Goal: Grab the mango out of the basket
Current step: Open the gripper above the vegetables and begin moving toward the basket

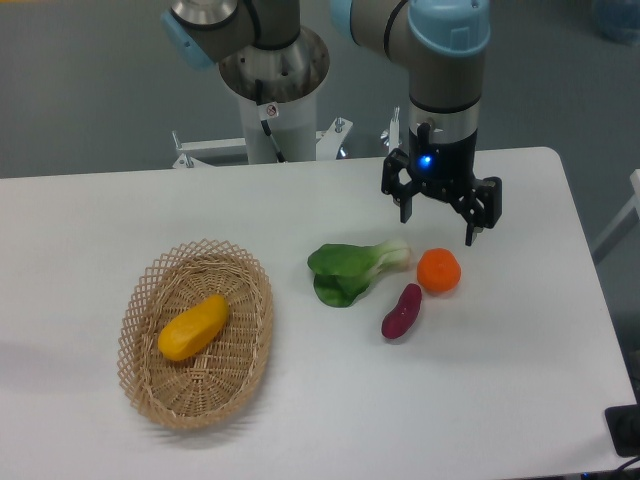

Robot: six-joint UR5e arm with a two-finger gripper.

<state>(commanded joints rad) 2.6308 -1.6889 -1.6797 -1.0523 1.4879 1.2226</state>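
The mango (pixel 194 327), yellow-orange and oblong, lies slanted inside the oval wicker basket (pixel 150 400) at the front left of the white table. My gripper (pixel 438 226) hangs open far to the right of the basket, above the table and just behind the round orange fruit. Nothing is between its fingers.
A green leafy vegetable (pixel 350 270), a round orange citrus (pixel 439 270) and a small purple sweet potato (pixel 402 311) lie in the middle right of the table. The arm's base column (pixel 272 100) stands behind the table's far edge.
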